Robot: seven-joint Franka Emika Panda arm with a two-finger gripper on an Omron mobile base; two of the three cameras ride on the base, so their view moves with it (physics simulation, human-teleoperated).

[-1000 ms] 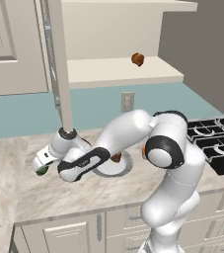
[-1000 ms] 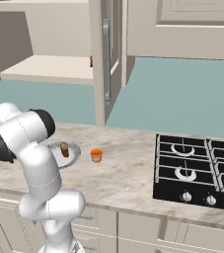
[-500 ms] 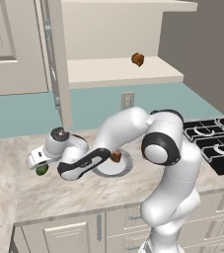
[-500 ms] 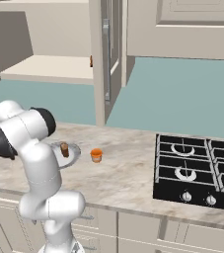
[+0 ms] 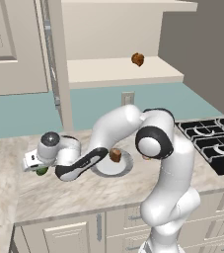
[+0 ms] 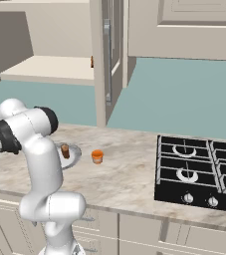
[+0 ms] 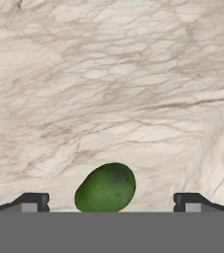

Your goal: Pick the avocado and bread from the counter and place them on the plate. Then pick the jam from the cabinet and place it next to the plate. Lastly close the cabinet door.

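gripper moved left | wide open astride avocado | bread on plate

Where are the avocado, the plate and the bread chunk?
avocado (image 7: 105, 188), hand view, the middle of its green skin.
plate (image 5: 108, 170), left base view, the bare white part in front of the bread.
bread (image 5: 115, 155), left base view, the middle of the brown chunk lying on the plate.

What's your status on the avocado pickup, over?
Gripper open, low over the counter. Avocado sits between the fingertips, not gripped. Bread already on the plate. Nothing in the way.
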